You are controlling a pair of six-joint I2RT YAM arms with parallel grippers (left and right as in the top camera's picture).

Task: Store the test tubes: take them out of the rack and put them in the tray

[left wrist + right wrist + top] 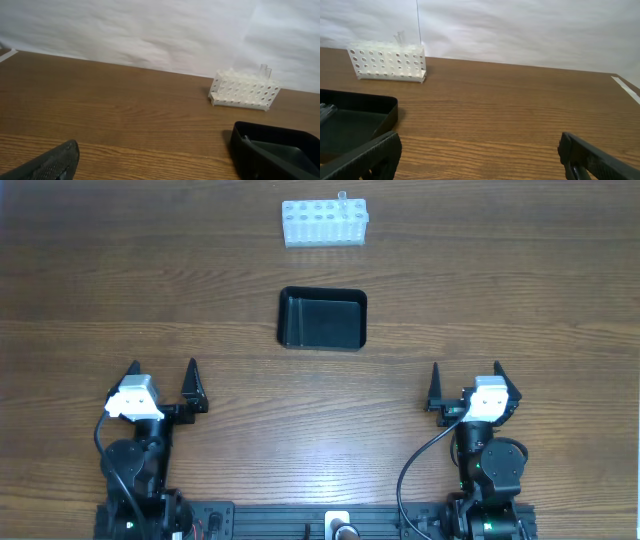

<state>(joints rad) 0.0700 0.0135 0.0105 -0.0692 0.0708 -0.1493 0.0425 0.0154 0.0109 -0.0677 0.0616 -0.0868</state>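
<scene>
Left gripper [163,372] is hovering well above the brown wood-grain table [500,290] near the left arm's base, black fingers spread wide apart and holding nothing; right gripper [466,372] is sitting likewise near the right arm's base, its fingers [367,157] parted wide and also gripping nothing, both grippers pointing up the table and well apart from each other. Farther out, between the two arms' lines, a black rectangular plastic tray [283,320] with rounded corners is lying flat on the table, well apart from both grippers; cannot tell from these views whether anything is lying inside it. Beyond the tray, not touching it, a white plastic test tube rack [310,225] with rows of round holes is standing upright near the far edge. Two clear test tubes are standing upright in the rack, one behind the other, toward its right end, their tops sticking out above the rack. A white backdrop [150,30] is hanging behind the table
</scene>
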